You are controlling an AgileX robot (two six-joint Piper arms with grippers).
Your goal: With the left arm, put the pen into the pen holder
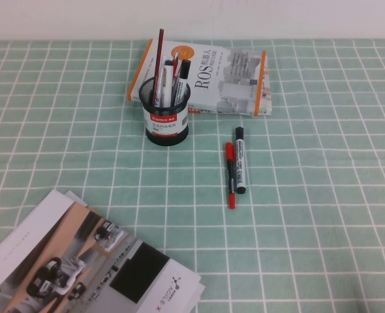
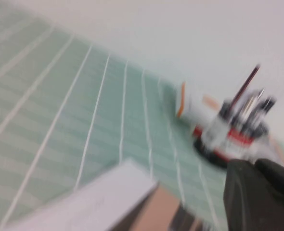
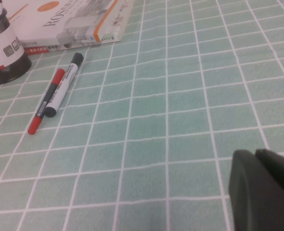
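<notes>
- Pen [image 1: 231, 175] lies centre-right on surface [image 1: 323, 195], touching marker [image 1: 241, 160].
- Pen holder [image 1: 168, 111] upper centre, on book [image 1: 225, 77] edge.
- Left gripper [image 2: 260, 195]: jaws closed, empty.
- Right gripper [image 3: 264, 190]: jaws can't tell.

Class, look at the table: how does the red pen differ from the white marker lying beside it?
The red pen is slimmer than the white marker. The red pen has red ends and a dark middle; the white marker has a white barrel and black ends. The red pen reaches nearer the robot's side; the white marker reaches nearer the book. Both lie flat, side by side, untouched.
</notes>
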